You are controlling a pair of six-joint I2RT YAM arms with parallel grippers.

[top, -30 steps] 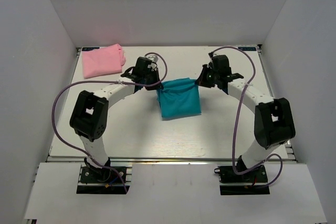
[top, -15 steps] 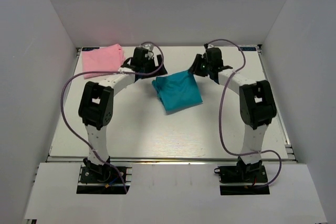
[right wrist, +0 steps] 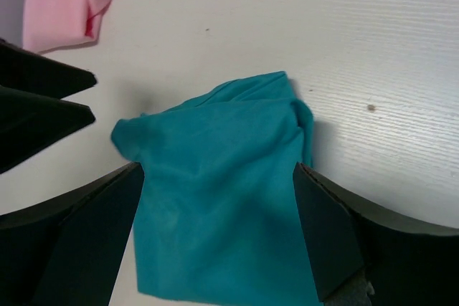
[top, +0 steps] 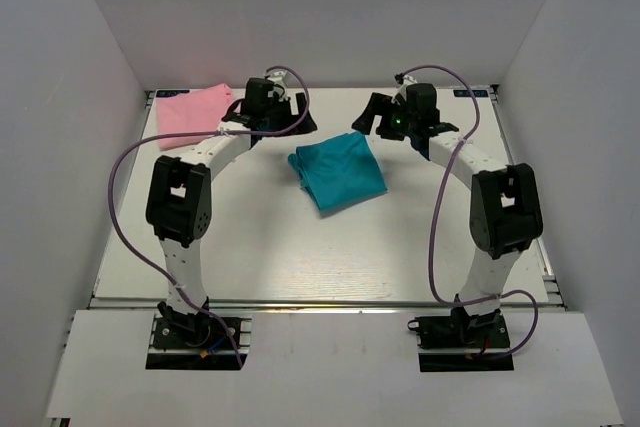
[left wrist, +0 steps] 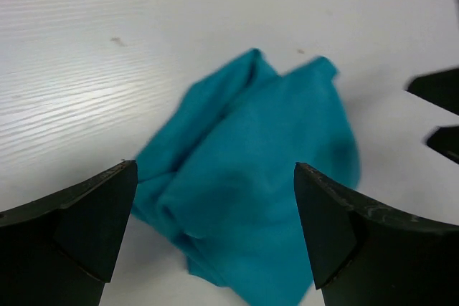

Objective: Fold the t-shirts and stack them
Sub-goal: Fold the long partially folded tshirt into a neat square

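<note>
The teal-blue t-shirt (top: 338, 172) lies loosely folded and rumpled on the white table (top: 250, 237), a little skewed. The pink t-shirt (top: 195, 112) lies folded at the far left corner. My left gripper (top: 297, 123) hovers open just behind the teal shirt's left corner, apart from the cloth. My right gripper (top: 366, 118) hovers open behind its right corner. In the left wrist view the teal t-shirt (left wrist: 251, 177) shows between wide-spread fingers (left wrist: 93, 220). The right wrist view shows the teal t-shirt (right wrist: 222, 191), the pink t-shirt (right wrist: 61, 1) and the left gripper's fingertips (right wrist: 43, 98).
White walls (top: 80, 97) enclose the table on three sides. Purple cables (top: 440, 217) loop from both arms over the table. The two arm bases (top: 195, 332) stand at the near edge.
Both grippers have opened and let go of the teal shirt's top corners. The shirt has dropped onto the table, and both arms have drawn back toward the far wall.
</note>
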